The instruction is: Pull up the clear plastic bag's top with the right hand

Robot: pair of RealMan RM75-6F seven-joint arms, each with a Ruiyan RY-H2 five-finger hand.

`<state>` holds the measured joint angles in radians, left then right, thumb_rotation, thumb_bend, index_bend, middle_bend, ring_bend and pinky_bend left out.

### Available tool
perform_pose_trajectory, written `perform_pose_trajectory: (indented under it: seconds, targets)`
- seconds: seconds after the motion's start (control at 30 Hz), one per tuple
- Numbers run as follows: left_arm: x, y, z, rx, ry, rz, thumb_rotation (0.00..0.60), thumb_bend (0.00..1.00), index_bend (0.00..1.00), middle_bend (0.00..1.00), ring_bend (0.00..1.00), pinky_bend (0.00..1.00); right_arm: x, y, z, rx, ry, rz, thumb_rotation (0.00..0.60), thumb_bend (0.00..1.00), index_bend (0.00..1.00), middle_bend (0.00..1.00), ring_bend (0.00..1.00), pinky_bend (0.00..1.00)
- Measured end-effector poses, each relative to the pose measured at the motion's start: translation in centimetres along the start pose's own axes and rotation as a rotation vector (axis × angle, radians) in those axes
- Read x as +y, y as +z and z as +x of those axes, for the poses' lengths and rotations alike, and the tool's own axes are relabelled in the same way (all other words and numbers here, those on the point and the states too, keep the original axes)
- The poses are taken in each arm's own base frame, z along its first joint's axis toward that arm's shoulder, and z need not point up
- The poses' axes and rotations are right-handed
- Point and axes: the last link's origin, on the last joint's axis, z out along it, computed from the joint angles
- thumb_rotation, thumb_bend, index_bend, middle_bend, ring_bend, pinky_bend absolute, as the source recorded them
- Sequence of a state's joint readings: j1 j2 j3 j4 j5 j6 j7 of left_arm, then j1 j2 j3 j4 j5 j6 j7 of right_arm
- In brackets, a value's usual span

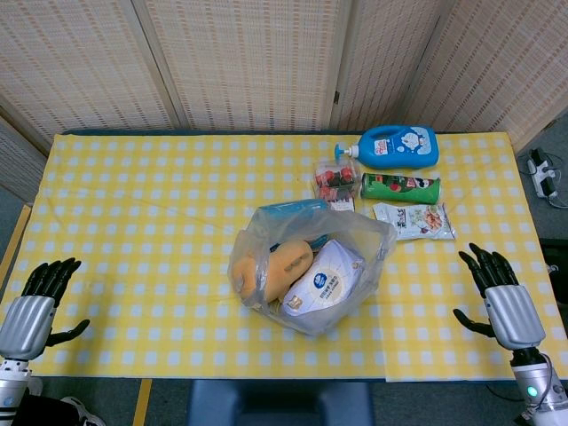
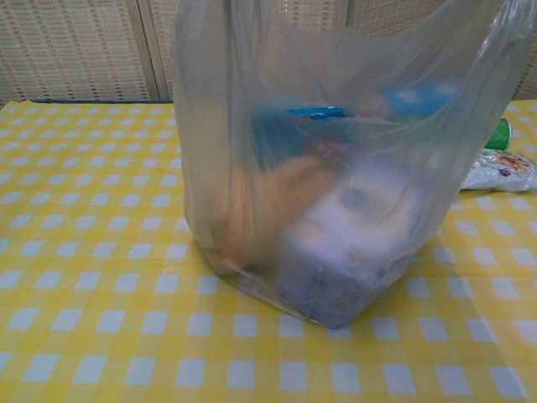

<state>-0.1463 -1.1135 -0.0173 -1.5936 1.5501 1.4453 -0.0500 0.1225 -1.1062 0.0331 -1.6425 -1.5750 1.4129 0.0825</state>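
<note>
Clear plastic bag (image 1: 309,266) upright, mouth upward

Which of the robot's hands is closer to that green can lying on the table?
The right hand, open at the table's near right edge, below the green can. The left hand is open at the near left corner.

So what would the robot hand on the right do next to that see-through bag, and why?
Probably reach inward toward the clear plastic bag and its upper edge. The right robot hand sits open at the table's edge, well apart from the bag, holding nothing, so it must close that gap first.
</note>
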Motion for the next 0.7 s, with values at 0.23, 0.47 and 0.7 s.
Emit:
perform_pose_trajectory:
  seconds: [0.23,0.47,0.7]
  targets:
    - [0.0,0.0,0.0,0.002,0.004,0.004,0.6,0.22,0.05,0.11,0.08,0.0,-2.3,2.4,0.4,-0.081,0.122,0.202,0.6,0.25,0.0,0.0,0.0,0.0]
    - [0.1,0.0,-0.1,-0.004,0.006,0.003,0.6,0.22,0.05,0.11,0.08,0.0,-5.0,5.2,1.5,-0.173,0.245,0.367,0.6,0.24,0.0,0.0,0.0,0.0]
    - [0.0,0.0,-0.1,-0.001,0.006,0.008,0.6,0.22,0.05,0.11,0.08,0.0,-7.5,7.6,1.8,-0.287,0.344,0.461,0.6,0.24,0.0,0.0,0.0,0.0]
